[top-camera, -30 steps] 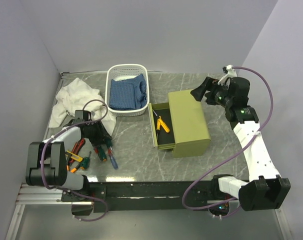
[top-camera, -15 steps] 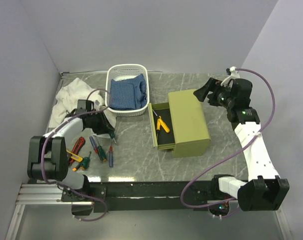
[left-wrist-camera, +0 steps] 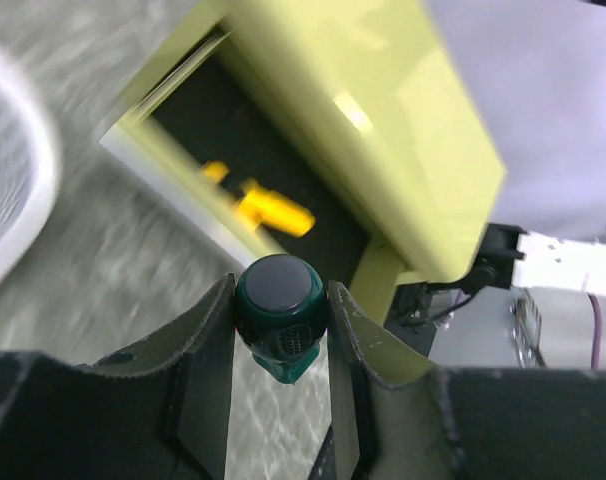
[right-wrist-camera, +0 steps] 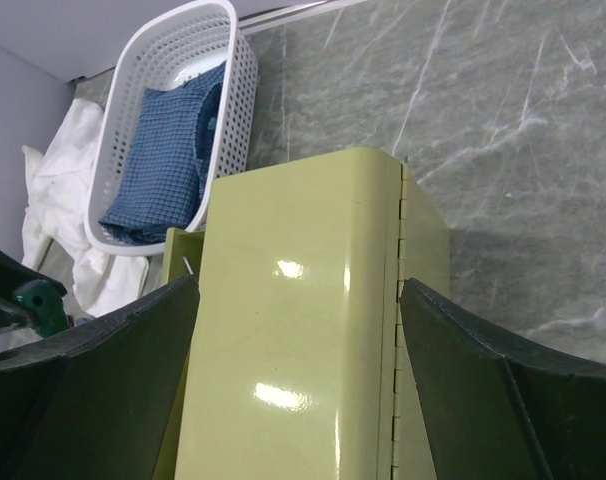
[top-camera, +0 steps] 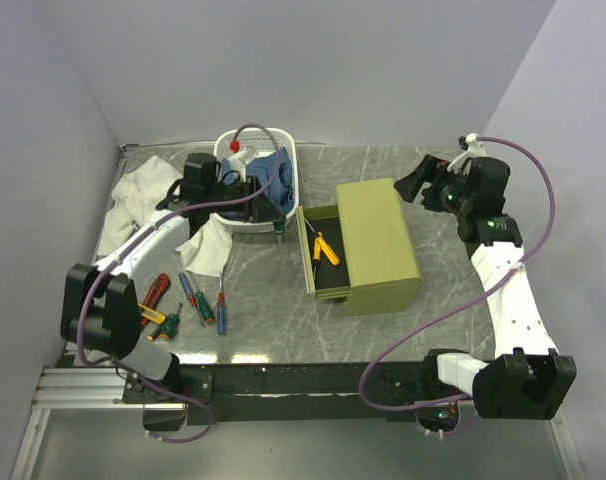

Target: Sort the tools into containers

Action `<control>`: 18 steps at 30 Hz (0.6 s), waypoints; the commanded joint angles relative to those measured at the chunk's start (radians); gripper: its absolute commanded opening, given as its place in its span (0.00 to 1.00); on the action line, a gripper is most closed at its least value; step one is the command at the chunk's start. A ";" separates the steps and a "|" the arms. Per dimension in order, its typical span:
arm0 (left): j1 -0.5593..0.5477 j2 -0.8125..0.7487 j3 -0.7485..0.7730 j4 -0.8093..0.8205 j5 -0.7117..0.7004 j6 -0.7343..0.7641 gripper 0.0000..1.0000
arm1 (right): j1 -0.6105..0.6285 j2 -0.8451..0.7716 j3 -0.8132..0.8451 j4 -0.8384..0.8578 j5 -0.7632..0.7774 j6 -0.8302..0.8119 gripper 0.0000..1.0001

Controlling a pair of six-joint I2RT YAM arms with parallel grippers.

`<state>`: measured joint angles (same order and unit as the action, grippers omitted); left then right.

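Left tool clamped on green-handled screwdriver, held just left of drawer chest, likely for drop into its open drawer. Right tool spread wide, empty, behind chest's right corner, probably so as not to block drawer.

- Basket: behind-left of chest, front part hidden by left arm.
- Loose screwdrivers: on tabletop, well left of chest.
- Yellow screwdriver: inside drawer.
- Held screwdriver's shaft hidden; left wrist view blurred.

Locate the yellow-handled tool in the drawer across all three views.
Top external: yellow-handled tool lies in the open drawer, centre of frame.
Left wrist: upper centre, inside the dark drawer, blurred.
Right wrist: not in view.
Shared landmark: olive-green chest.
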<state>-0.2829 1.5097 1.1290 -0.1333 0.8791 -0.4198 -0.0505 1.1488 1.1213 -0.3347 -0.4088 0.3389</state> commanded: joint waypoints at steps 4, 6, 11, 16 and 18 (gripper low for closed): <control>-0.082 0.122 0.147 0.104 0.123 0.013 0.01 | -0.011 -0.034 -0.025 0.025 0.016 -0.035 0.89; -0.119 0.158 0.172 0.100 0.121 0.006 0.03 | -0.014 -0.041 -0.040 0.023 0.018 -0.035 0.89; -0.203 0.225 0.236 0.018 0.077 0.079 0.02 | -0.015 -0.041 -0.054 0.026 0.015 -0.032 0.89; -0.214 0.264 0.278 0.000 0.066 0.082 0.30 | -0.018 -0.035 -0.063 0.029 0.018 -0.032 0.89; -0.213 0.262 0.285 -0.020 0.026 0.084 0.59 | -0.018 -0.034 -0.066 0.029 0.015 -0.032 0.89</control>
<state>-0.5068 1.7763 1.3533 -0.1368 0.9401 -0.3603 -0.0589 1.1370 1.0706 -0.3378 -0.4034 0.3199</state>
